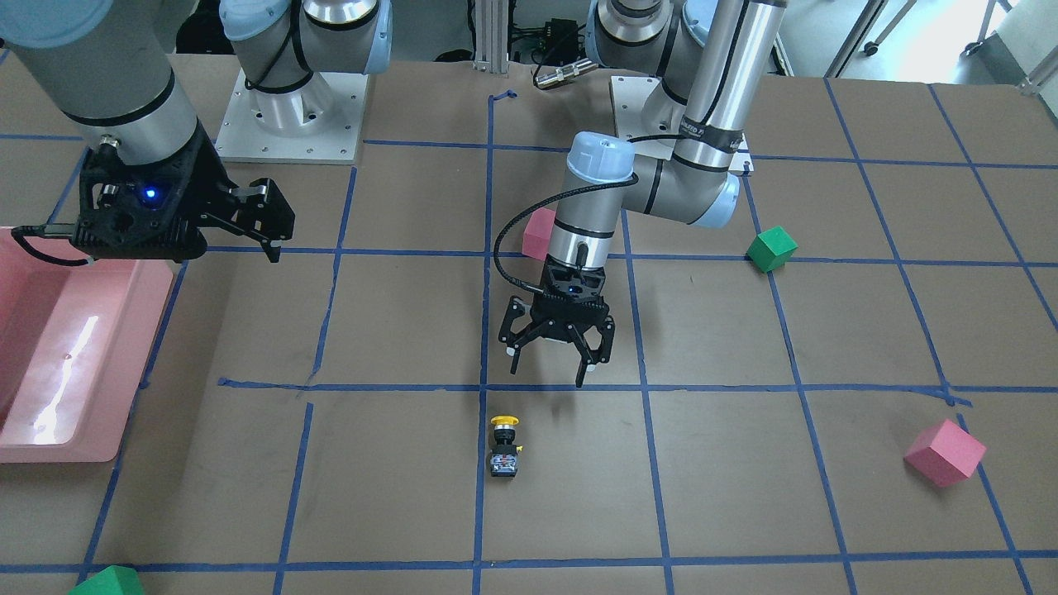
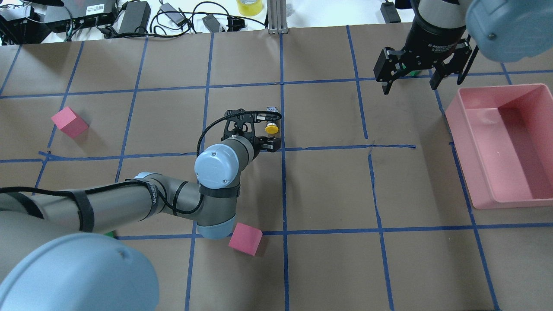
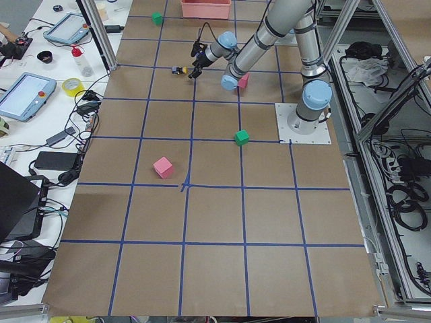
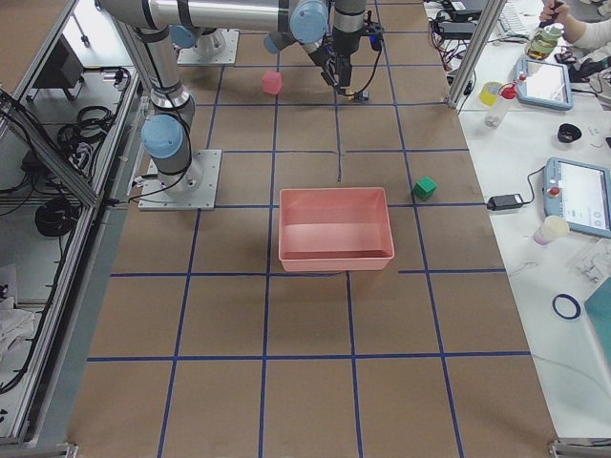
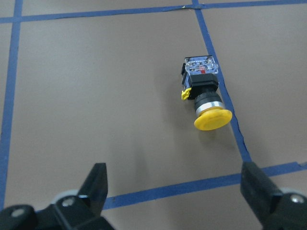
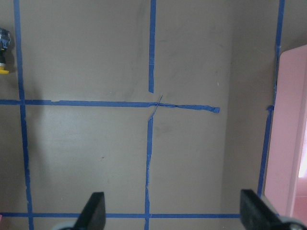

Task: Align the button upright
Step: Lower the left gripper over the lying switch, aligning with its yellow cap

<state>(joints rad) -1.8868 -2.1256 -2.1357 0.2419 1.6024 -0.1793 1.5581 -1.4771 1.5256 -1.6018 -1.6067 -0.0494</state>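
The button (image 5: 206, 93) lies on its side on the table (image 1: 397, 322), ahead of the left jaws and lower than them, clearly apart from both fingers. In the left wrist view it sits a little toward the finger on the right of that view. Its yellow cap points back toward the jaws and its blocky base points away. It rests just beside a strip of blue tape (image 5: 207, 38).

The left jaws are spread wide and hold nothing. The right jaws are also spread wide and empty, and the button is far from them.

I judge the button to be light and stiff, made of hard plastic. The round cap looks smooth, so it may slip or roll between the fingers. The flat sides of the base, or the black neck just under the cap, seem a safer place to take hold. The base is small, so the button may tip over when it is set down on it.

Nothing stands between the left jaws and the button. One pink cube (image 1: 539, 234) is behind the left wrist, a green cube (image 1: 771, 249) and a second pink cube (image 1: 944, 452) are well away to the side, and another green cube (image 1: 107, 581) is far off. A pink bin (image 1: 58, 454) is just beside the right jaws, well apart from the button.
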